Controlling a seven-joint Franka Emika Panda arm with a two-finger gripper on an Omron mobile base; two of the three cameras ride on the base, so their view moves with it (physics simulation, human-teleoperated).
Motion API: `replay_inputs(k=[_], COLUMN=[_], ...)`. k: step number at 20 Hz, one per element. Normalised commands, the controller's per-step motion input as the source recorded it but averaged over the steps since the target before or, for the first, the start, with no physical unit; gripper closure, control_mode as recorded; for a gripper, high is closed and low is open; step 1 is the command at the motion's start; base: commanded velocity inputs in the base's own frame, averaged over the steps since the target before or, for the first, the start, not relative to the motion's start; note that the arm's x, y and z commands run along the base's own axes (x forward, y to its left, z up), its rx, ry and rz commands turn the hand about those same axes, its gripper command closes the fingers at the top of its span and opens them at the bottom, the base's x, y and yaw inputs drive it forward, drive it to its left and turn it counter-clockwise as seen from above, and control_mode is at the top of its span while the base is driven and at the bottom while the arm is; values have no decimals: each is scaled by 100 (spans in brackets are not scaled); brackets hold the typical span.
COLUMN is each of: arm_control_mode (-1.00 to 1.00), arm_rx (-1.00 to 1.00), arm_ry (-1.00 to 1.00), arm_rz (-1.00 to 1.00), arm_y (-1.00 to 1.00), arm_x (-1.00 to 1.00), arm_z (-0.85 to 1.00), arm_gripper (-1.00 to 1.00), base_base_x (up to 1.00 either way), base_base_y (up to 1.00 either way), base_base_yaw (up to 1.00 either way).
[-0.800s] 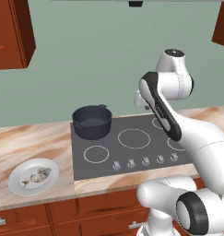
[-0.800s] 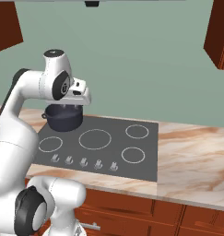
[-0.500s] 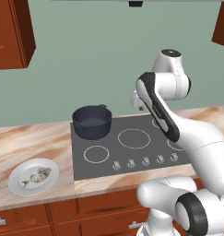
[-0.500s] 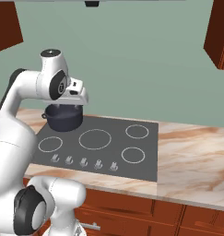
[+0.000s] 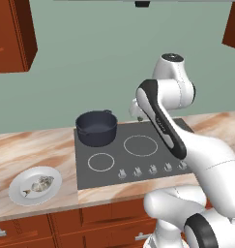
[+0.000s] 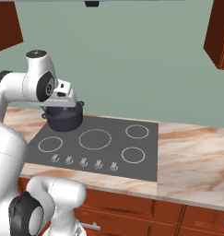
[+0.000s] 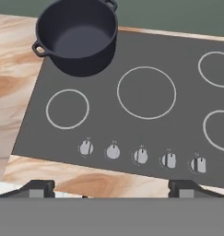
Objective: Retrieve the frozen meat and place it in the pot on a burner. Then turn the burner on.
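The frozen meat [image 5: 37, 184] is a small grey-tan fish shape. It lies on a round white plate [image 5: 20, 193] on the counter, left of the cooktop. The dark blue-grey pot [image 5: 96, 127] [image 6: 63, 118] [image 7: 77, 37] stands empty on the back left burner. My gripper [image 6: 67, 102] [image 7: 112, 188] hangs above the cooktop, just right of the pot and well above the burners. It is open, its two dark fingertips [image 7: 37, 186] stand wide apart, and nothing is between them. My forearm partly hides the hand in the left base view.
A row of several burner knobs [image 7: 141, 156] [image 5: 150, 169] runs along the front edge of the dark cooktop [image 6: 145, 159]. Marble counter [image 6: 196, 166] extends to both sides. Wooden wall cabinets [image 5: 10, 38] hang at the upper left and upper right.
My arm has swung a little to the left, bringing the hand closer to the pot. The pot, plate and meat have stayed put.
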Motion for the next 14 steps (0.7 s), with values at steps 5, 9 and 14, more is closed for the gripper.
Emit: replay_inputs(k=[5,9,14], arm_control_mode=[-100,-100,-100], arm_rx=[0,0,0], arm_ry=[0,0,1], arm_rz=[20,19,16], arm_y=[51,44,51], arm_x=[-22,-23,-9], arm_z=[-5,-1,-1], arm_gripper=[-100,-100,-100], base_base_x=[0,0,0], base_base_y=[0,0,0], base_base_yaw=[0,0,0])
